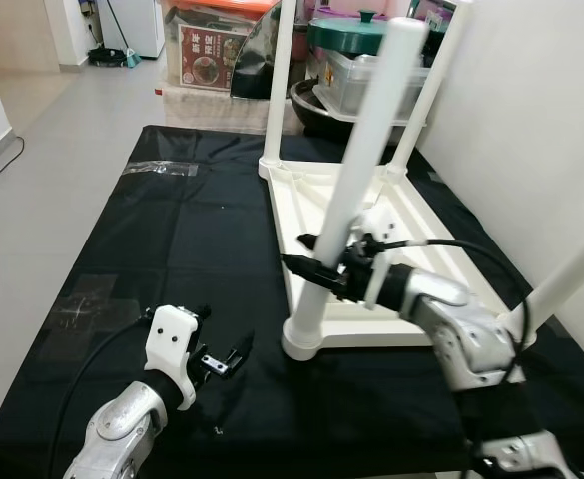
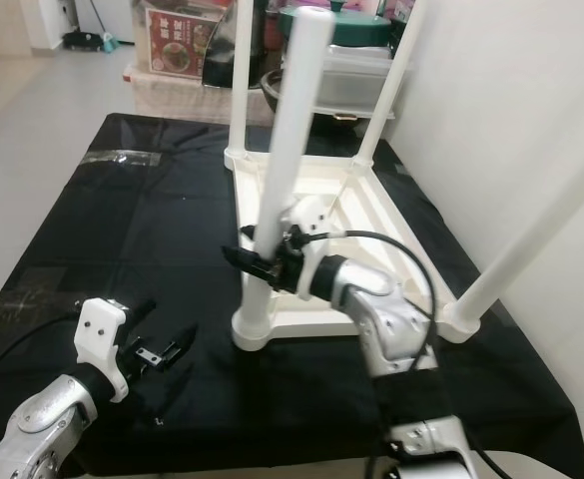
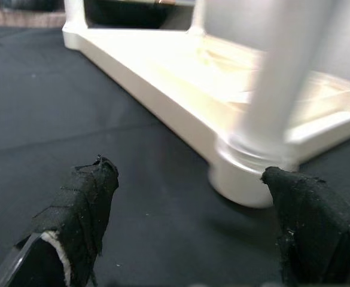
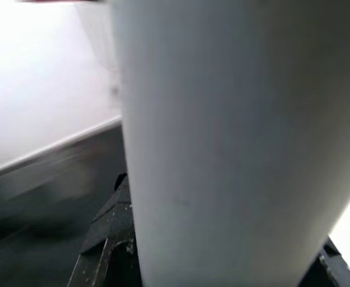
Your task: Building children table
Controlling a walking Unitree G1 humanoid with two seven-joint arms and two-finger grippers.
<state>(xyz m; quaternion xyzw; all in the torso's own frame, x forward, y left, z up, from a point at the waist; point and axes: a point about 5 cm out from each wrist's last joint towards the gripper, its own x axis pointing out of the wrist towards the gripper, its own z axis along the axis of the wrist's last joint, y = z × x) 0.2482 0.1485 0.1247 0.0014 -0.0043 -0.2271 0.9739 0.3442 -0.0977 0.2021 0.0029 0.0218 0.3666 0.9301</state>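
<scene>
Our right gripper is clamped around the near leg of the upturned white table, which lies on a black cloth beside the wall. Our left gripper hovers low over the cloth near that leg's base, fingers spread apart. Boxes, somewhat blurred, stand beyond.

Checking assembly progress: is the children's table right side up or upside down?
Upside down. The white table top lies flat on the black mat, legs pointing up; the right gripper clasps the nearest leg.
</scene>
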